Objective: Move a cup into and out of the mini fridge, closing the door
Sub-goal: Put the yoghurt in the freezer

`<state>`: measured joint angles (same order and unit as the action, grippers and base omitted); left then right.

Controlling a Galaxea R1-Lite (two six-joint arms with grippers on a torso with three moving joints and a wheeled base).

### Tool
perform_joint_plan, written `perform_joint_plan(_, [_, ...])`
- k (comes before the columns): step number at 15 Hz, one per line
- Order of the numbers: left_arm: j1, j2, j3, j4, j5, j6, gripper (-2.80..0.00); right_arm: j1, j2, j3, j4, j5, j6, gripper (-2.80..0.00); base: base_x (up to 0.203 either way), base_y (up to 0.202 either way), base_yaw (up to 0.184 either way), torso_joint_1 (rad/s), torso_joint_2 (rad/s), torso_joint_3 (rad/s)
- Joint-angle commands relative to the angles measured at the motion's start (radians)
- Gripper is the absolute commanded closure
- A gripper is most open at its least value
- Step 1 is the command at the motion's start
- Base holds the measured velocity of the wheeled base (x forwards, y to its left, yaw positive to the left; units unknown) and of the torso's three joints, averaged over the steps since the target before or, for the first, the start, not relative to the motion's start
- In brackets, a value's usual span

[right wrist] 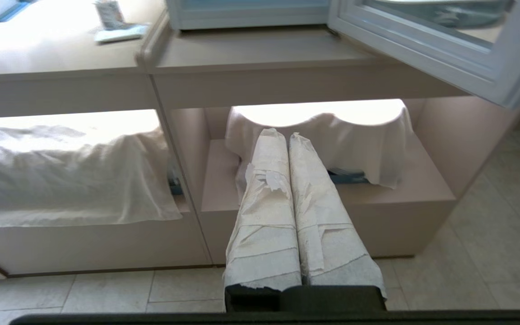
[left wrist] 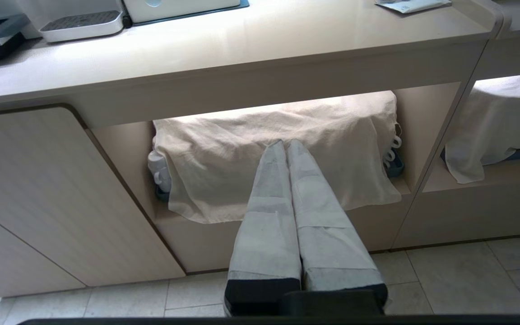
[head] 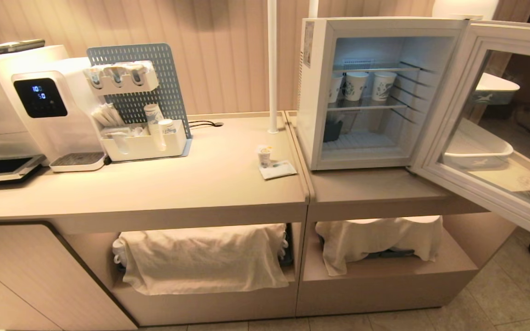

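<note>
Cup (head: 264, 155) stands on worktop (head: 200, 184), beside fridge (head: 361, 92), door (head: 490, 133) open. Nothing begun: left tool (left wrist: 285, 144) and right tool (right wrist: 282, 133) closed, empty. Next, reach and grasp it.

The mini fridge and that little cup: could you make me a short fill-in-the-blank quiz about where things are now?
1. The door of the mini fridge stands ___.
2. The cup stands on the ___, outside the fridge.
3. The number of tall paper cups on the fridge's shelf is ___.

Missing words: open; counter; three
</note>
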<state>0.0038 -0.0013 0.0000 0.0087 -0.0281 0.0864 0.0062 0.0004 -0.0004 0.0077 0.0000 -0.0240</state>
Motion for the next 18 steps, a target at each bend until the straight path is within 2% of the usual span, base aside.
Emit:
perform_joint_plan(1, [0.001, 0.000, 0.002, -0.001, 0.004, 0.001, 0.00, 0.000, 0.001, 0.000, 0.000, 0.000, -0.001, 0.00, 0.000, 0.000, 0.000, 0.000, 0.00, 0.000])
perform_joint_plan(4, [0.001, 0.000, 0.002, -0.003, 0.005, 0.000, 0.00, 0.000, 0.001, 0.000, 0.000, 0.000, -0.001, 0.00, -0.002, 0.087, 0.000, 0.002, 0.00, 0.002])
perform_joint_plan(18, [0.001, 0.000, 0.002, -0.004, 0.002, 0.001, 0.00, 0.000, 0.001, 0.000, 0.000, 0.000, -0.001, 0.00, 0.000, 0.193, 0.000, 0.002, 0.00, 0.002])
